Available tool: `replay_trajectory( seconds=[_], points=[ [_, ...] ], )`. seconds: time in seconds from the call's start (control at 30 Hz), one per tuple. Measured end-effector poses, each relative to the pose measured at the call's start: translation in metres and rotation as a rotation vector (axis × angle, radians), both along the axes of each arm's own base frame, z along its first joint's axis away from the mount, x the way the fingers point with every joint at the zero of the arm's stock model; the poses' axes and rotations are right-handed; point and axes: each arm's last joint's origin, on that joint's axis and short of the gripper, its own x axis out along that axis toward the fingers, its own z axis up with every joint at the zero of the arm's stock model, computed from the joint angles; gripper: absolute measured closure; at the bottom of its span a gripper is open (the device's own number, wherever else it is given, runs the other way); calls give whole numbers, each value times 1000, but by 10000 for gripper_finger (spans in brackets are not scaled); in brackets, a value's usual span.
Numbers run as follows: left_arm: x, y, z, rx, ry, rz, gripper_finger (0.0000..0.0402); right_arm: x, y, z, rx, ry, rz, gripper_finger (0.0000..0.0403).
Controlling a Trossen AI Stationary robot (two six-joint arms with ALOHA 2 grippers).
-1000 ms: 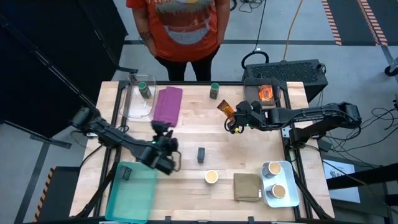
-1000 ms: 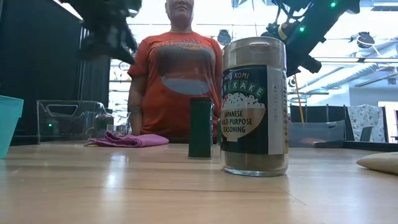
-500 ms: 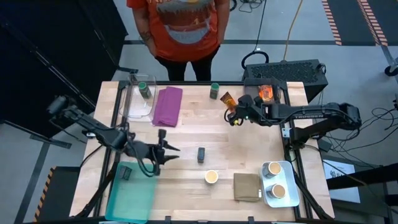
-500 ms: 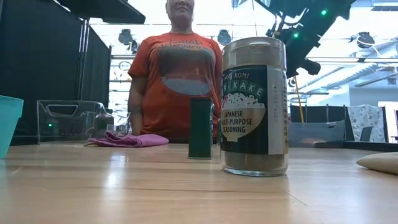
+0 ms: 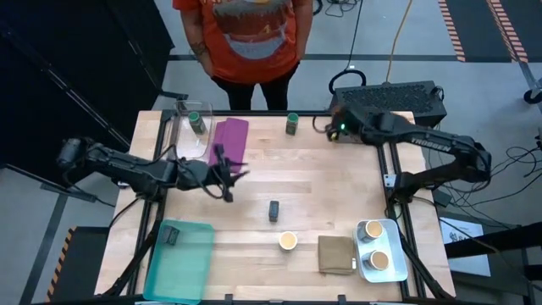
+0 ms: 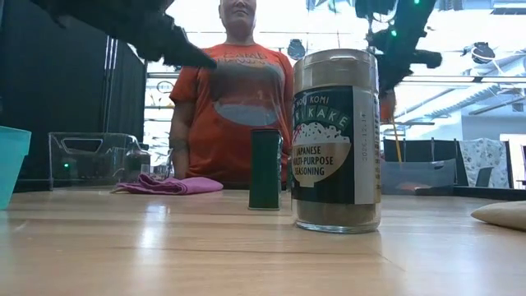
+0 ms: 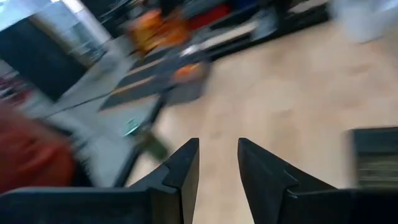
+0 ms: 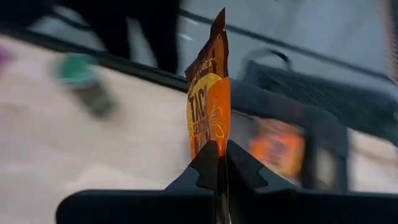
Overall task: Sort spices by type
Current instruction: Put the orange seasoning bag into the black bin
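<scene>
My right gripper (image 8: 217, 155) is shut on a shiny orange packet (image 8: 208, 99), up at the far right by the black bin (image 5: 398, 100). My left gripper (image 7: 217, 165) hangs open with nothing in it, beside the purple cloth (image 5: 229, 142). A dark block (image 5: 273, 210) stands mid-table on its end. Nearer the front stands a tan-topped jar (image 5: 288, 241), which shows large in the low view (image 6: 335, 140). One green-lidded jar (image 5: 291, 124) stands at the far edge. Another (image 5: 196, 123) is in the clear bin. My right gripper pinches the orange packet between its two fingers by one narrow end (image 8: 214, 146). The rest of the packet sticks out past the fingertips, its printed face showing. It is lifted clear of the table.
A teal tray (image 5: 186, 271) at the near left holds a dark block (image 5: 169, 235). A white tray (image 5: 391, 254) at the near right holds two tan-topped cups, with an olive folded cloth (image 5: 336, 254) beside it. A person in an orange shirt (image 5: 254, 42) stands at the far edge.
My left gripper has moved only a little, near the purple cloth, and has tipped from pointing down to nearly level. My right gripper has carried the orange packet up and toward the far right, to the black bin.
</scene>
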Motion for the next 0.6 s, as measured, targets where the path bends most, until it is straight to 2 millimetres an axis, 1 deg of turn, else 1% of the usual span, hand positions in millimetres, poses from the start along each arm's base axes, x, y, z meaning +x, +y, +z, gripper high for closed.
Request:
replay_trajectory(
  seconds=[0.13,0.23,0.33,0.47,0.6],
  points=[
    [-4,10,-4,62,41,215,285,-26,-27,-6,54,61,-194,402],
    [-7,12,-7,49,53,311,285,-39,-43,-16,105,52,-261,402],
    [-7,13,-7,34,41,331,285,-42,-57,-21,122,-7,-253,402],
    [-7,13,-7,33,39,332,285,-38,-69,-27,124,-75,-231,402],
    [-7,13,-7,33,35,335,285,-32,-77,-40,175,-73,-221,402]
  ],
)
